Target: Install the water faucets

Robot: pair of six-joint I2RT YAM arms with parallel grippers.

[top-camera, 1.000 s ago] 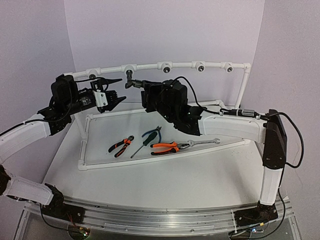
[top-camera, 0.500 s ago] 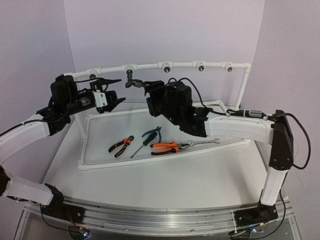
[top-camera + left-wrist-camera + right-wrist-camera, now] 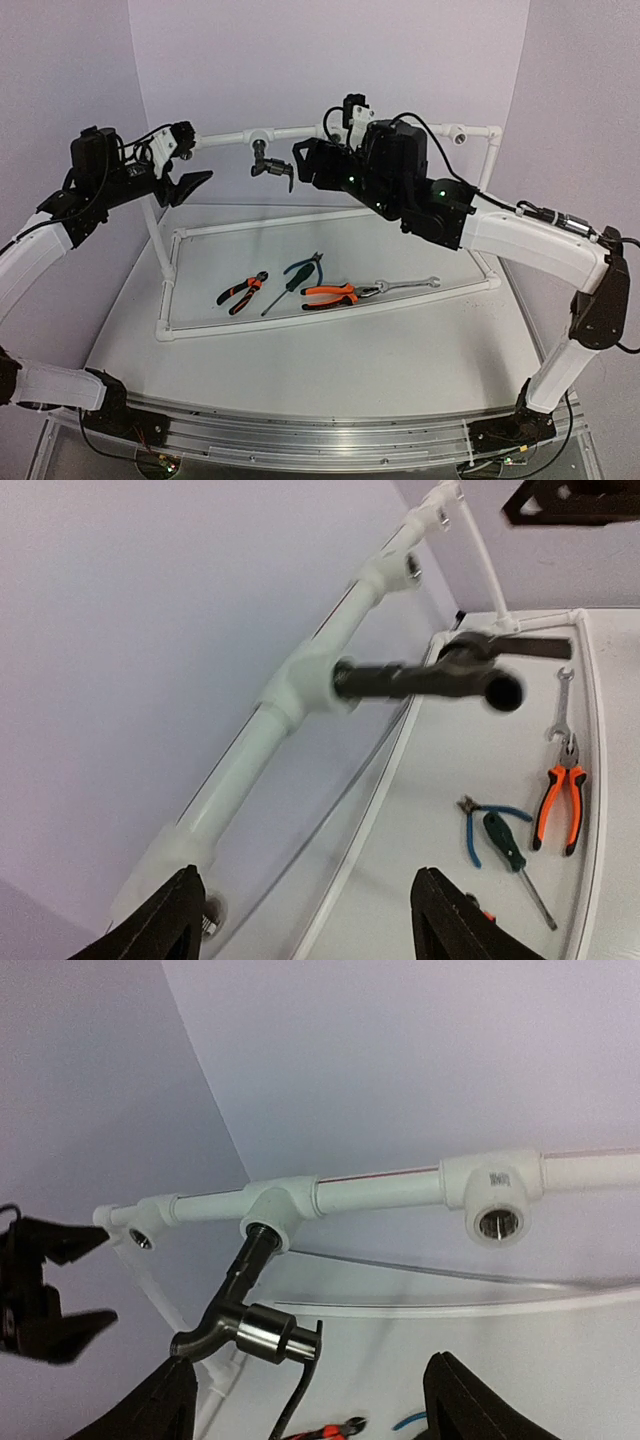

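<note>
From above, the faucet (image 3: pixel 268 166) hangs from its pipe tee (image 3: pixel 259 136), just beside the right gripper (image 3: pixel 300 166) and farther from the left gripper (image 3: pixel 190 162); both stand spread. Left wrist: faucet (image 3: pixel 430 678) ahead, axis crosswise. Right wrist: faucet (image 3: pixel 250 1305) just ahead, stem slanting up into the tee.

The faucet (image 3: pixel 255 1332) is black, its pipe tee (image 3: pixel 278 1205) white, the pliers (image 3: pixel 330 294) orange-and-black handled.

Left arm (image 3: pixel 30 257) and right arm (image 3: pixel 522 242): white shells, black joints, trailing black cables. Two green lights (image 3: pixel 437 185), seemingly, dot the right one.
</note>
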